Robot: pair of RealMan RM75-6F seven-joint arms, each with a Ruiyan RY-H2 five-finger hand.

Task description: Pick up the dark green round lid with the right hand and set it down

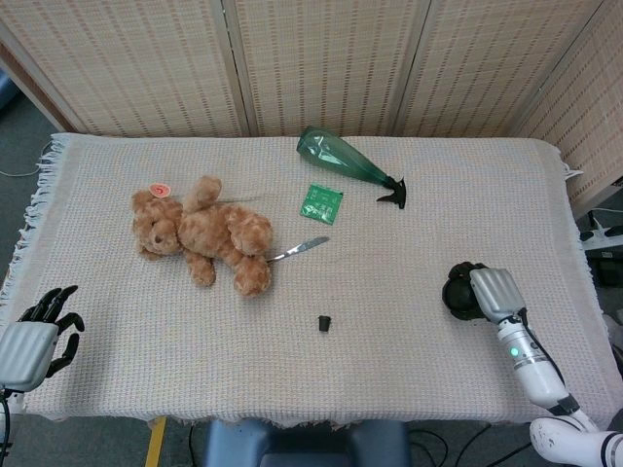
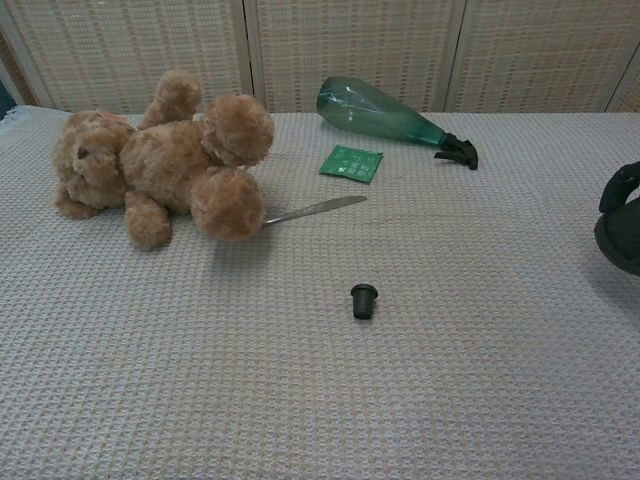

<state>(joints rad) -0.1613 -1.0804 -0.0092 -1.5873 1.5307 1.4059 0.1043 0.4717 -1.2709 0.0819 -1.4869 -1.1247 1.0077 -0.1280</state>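
The dark green round lid (image 1: pixel 455 297) is low over the cloth near the table's right side, and my right hand (image 1: pixel 479 291) grips it with dark fingers wrapped over its rim. In the chest view only part of the lid (image 2: pixel 622 240) shows at the right edge, with fingers (image 2: pixel 618 188) curled over its top. Whether it touches the cloth I cannot tell. My left hand (image 1: pixel 34 338) lies at the front left corner, fingers apart, holding nothing.
A teddy bear (image 1: pixel 204 233) lies at left centre with a metal blade (image 1: pixel 300 248) beside it. A green packet (image 1: pixel 321 202) and a green bottle (image 1: pixel 343 158) lie further back. A small dark cap (image 1: pixel 324 322) sits at front centre.
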